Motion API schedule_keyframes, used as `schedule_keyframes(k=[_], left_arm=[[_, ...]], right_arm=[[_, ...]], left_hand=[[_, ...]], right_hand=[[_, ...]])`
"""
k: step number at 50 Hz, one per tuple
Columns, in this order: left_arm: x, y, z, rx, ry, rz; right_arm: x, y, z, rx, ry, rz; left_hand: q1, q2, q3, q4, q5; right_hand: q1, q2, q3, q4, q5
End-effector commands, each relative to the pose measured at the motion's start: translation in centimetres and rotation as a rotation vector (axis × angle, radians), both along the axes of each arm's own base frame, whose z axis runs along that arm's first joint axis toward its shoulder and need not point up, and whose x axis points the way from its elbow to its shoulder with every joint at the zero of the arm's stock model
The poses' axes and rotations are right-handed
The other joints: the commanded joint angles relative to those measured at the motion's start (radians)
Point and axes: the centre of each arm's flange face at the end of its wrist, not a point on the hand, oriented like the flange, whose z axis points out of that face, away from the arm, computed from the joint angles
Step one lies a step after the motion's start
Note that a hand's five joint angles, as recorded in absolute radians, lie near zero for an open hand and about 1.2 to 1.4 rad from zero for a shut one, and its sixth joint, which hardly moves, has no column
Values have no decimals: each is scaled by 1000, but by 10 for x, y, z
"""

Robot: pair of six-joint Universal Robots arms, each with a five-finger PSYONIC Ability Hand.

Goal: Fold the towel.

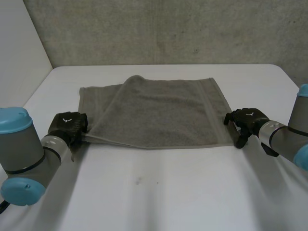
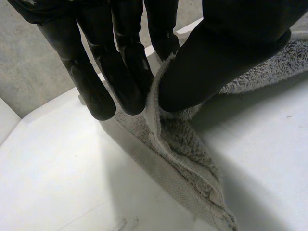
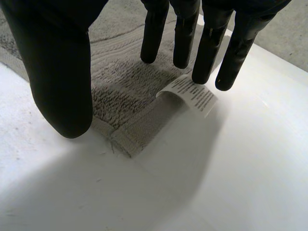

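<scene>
Left hand (image 1: 67, 126) pinching near-left corner of towel (image 1: 159, 113), long axis lying left-right; right hand (image 1: 245, 120) spread wide just over near-right corner, label (image 3: 195, 95) at fingertips, ungripped.

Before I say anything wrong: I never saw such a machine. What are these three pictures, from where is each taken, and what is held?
This is a robot with two arms, each ending in a black hand. The head view looks down from between the arms; each wrist view looks along that hand's palm. A grey terry towel lies on the white table, its left part folded loosely over. The left hand pinches the towel's near left corner between thumb and fingers. The right hand is open over the near right corner, by a white printed label; it holds nothing.
</scene>
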Motion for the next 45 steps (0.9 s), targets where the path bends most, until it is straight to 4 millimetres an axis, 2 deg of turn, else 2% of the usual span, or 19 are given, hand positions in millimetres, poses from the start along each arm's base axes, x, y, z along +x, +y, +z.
schedule_keyframes(k=[1,10,32,34,35,37,38,39,43,45], left_arm=[[0,0,-1,0,0,0],[0,-1,-1,0,0,-1],[0,-1,-3,6,-1,-1],[0,0,-3,8,-1,-1],[0,0,-4,9,-2,-1],[0,0,-4,9,-3,-2],[0,0,-4,9,-2,-1],[0,0,-4,9,-2,-1],[0,0,-4,11,-3,0],[0,0,-4,10,-4,0]], right_arm=[[2,-5,-10,7,1,4],[4,-16,-8,-38,-6,-2],[25,-35,-7,-109,-28,19],[26,-37,-8,-109,-33,19],[26,-37,-8,-109,-33,18],[26,-38,-7,-106,-49,14],[26,-38,-7,-106,-49,14],[26,-38,-6,-103,-61,5],[26,-39,3,-113,-83,-11],[25,-38,18,-136,-96,-13]], left_hand=[[206,177,179,178,185],[206,177,179,178,185],[206,177,179,178,185],[206,177,179,178,185],[206,177,179,178,185],[206,177,179,178,185],[206,177,179,178,185],[206,177,179,178,185],[206,177,179,178,185],[206,177,179,178,185]], right_hand=[[41,65,80,85,90],[182,205,221,226,231],[215,238,253,259,263],[363,386,402,407,411],[365,388,403,408,413],[732,755,771,776,781],[734,757,773,778,782],[922,945,961,966,970],[924,947,963,968,972],[924,947,963,968,972]])
